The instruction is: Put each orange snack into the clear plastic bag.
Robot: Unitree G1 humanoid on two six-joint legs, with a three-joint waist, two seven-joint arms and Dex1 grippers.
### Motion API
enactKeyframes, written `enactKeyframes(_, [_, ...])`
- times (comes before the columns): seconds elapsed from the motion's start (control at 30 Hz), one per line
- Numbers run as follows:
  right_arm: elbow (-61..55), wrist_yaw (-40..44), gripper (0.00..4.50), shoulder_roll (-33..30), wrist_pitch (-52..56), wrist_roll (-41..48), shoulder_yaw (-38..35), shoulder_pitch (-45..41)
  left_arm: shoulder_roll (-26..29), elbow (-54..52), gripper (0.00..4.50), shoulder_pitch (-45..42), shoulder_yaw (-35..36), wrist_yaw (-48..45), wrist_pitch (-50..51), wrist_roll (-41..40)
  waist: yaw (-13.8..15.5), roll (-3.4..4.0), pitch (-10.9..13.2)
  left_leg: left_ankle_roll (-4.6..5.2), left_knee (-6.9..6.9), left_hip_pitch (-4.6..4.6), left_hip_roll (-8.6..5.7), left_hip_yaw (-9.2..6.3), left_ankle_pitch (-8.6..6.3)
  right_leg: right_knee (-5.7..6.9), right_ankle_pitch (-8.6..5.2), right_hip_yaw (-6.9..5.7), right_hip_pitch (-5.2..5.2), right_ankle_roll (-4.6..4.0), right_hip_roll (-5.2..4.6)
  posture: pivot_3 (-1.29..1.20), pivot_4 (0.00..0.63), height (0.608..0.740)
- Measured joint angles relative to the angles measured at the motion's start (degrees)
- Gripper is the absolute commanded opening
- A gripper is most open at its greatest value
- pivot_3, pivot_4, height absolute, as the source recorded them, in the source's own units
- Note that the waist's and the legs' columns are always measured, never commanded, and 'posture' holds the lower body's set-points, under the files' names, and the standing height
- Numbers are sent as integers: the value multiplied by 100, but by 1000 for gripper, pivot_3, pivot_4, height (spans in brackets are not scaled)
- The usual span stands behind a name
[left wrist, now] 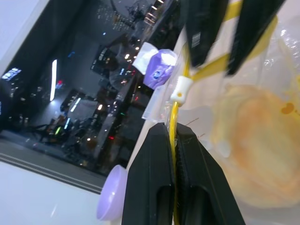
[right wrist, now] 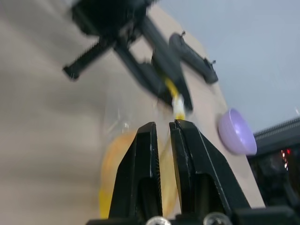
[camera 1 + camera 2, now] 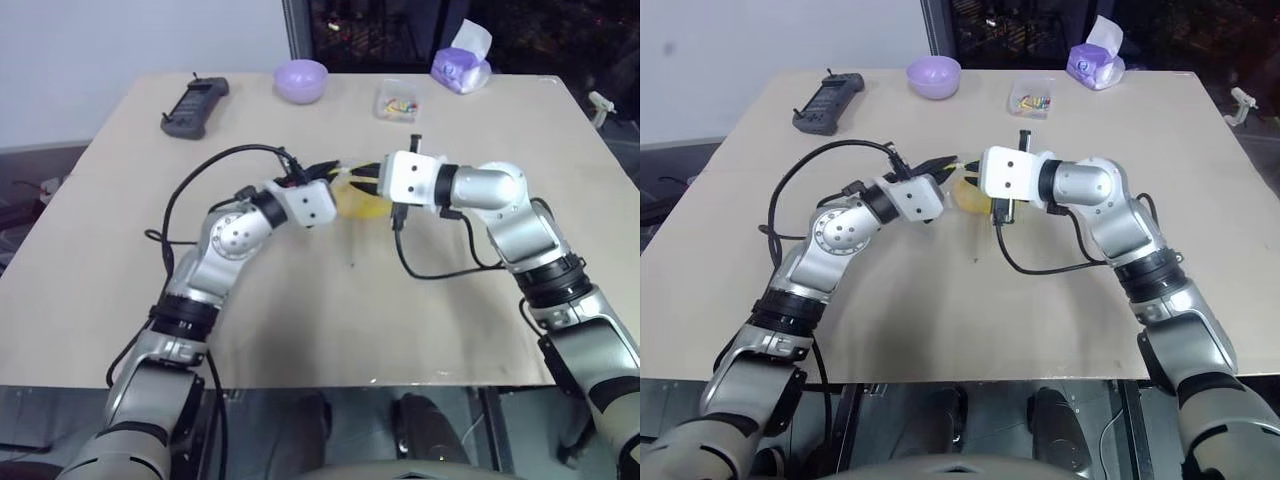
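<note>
I have both hands meeting above the middle of the desk, with the clear plastic bag held up between them, off the surface. My left hand has its two black fingers pressed together on the bag's yellow strip, just under a small white slider on that strip. My right hand comes in from the other side, its fingers almost together with a narrow gap; it seems to pinch the bag's top edge by the same strip, though I cannot be sure it has a firm hold.

Inside the bag sits the orange snack, a rounded orange-yellow bun showing through the crinkly plastic, hanging below the strip.

Further away, toward the far edge of the desk, there is a black handheld device on the far left, then a lilac bowl; I can't see into it. To the right of the bowl is a small clear box with colourful bits in it, and furthest right a purple tissue pack with a white tissue standing out of its top.
</note>
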Motion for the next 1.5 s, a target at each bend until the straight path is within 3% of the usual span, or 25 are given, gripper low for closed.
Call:
enactKeyframes(0.5, [225,-148,502,181,-229,-160,5,-162,-51,-205,0,106,-18,-126,25,-2,-1,1,0,0,0,0,0,0,0,0,0,0,0,0,0,0,150,736])
enactKeyframes(1.5, [-101,12,502,60,316,-150,5,24,-53,-206,0,114,-17,-173,76,-16,-1,1,0,0,0,0,0,0,0,0,0,0,0,0,0,0,150,736])
